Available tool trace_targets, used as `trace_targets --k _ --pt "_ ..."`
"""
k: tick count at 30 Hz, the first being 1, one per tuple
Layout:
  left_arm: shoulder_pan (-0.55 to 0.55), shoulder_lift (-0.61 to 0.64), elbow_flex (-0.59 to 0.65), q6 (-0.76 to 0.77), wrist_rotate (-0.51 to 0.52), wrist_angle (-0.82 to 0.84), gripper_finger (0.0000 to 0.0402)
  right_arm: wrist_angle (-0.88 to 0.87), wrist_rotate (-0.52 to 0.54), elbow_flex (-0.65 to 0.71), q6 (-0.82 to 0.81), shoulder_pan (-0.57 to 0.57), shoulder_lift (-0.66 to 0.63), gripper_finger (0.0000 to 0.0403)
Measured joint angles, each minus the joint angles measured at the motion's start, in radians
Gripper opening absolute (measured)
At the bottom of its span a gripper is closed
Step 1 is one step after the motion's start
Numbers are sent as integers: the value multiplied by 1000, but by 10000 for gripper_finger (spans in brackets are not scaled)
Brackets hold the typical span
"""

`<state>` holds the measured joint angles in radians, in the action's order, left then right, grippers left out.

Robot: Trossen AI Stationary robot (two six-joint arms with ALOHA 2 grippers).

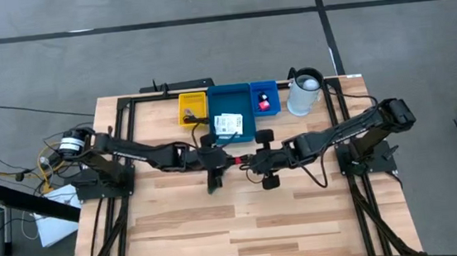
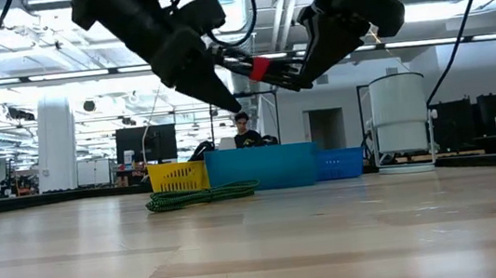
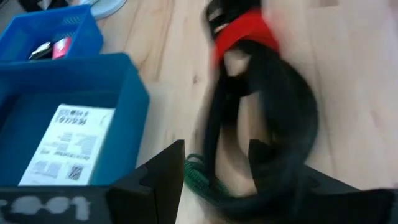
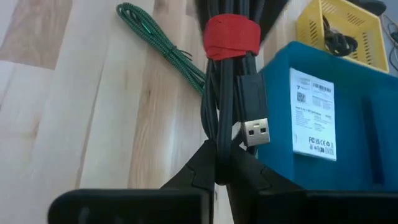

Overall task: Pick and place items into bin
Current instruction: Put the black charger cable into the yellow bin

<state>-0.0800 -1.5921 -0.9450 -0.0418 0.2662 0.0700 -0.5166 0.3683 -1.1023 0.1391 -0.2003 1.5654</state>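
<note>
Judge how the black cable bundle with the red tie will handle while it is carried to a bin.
The black cable bundle probably stays fairly compact, since the red tie binds its strands. Its loose USB plug may swing or snag on the blue bin rim. It looks light: the right end effector pinches it by a few strands.

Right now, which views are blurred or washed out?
Left wrist view: motion blur smears the black cable and its red band. Right wrist view: sharp, the USB plug is crisp. Low view: ceiling lights glare behind dark arms. High view: evenly lit.
</note>
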Motion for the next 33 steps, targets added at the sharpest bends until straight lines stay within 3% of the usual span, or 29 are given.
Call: trace_targets --k 12,26,29,33 --pt "-44 0 -117 -6 50 155 169 -25 -23 0 -35 -9 0 18" --pt "-46 0 -170 -5 51 160 166 -24 -26 0 -34 -15 0 21" --pt "-46 0 -170 -5 21 161 139 -23 -24 0 -33 -15 0 20" --pt "-45 1 -170 -10 -24 176 66 -21 -7 0 -30 -15 0 15"
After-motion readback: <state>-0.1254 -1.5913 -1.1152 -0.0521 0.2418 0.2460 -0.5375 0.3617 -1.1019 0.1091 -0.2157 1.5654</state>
